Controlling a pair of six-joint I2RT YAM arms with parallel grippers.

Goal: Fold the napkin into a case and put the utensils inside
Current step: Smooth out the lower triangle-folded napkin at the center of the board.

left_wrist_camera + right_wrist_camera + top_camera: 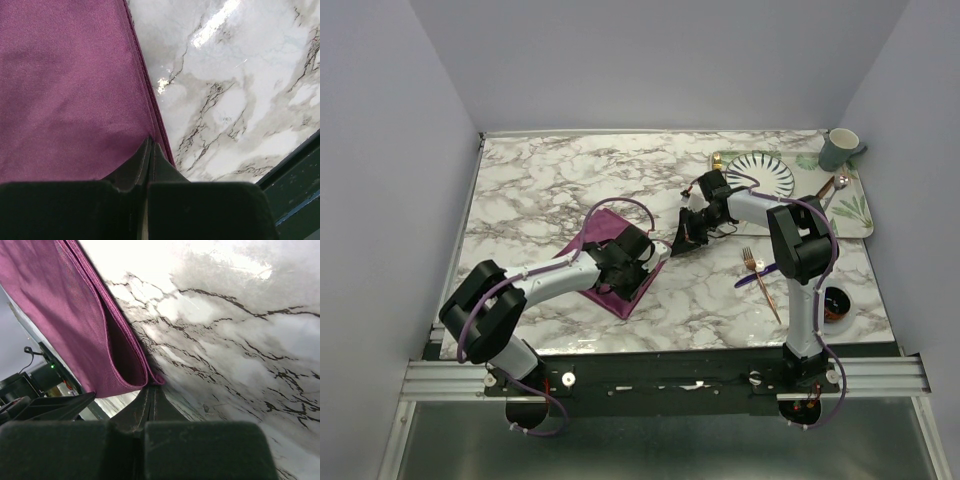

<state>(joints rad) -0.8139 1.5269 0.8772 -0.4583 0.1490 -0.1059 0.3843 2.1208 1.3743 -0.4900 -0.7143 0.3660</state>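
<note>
Folding step, marble table (540, 190) centre: left gripper (150, 148) and right gripper (152, 390) clenched on plum napkin (65, 90) edge; next, let go of it.

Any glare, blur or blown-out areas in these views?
Left wrist: sharp weave on the plum-purple satin napkin, one glare streak on the white veined marble table. Right wrist: marble blown out at top, veins sharp. Top external: even light, no harsh glare.

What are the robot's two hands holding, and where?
Both pinch the purple napkin: the left gripper at its hemmed edge, the right gripper at a folded corner.
</note>
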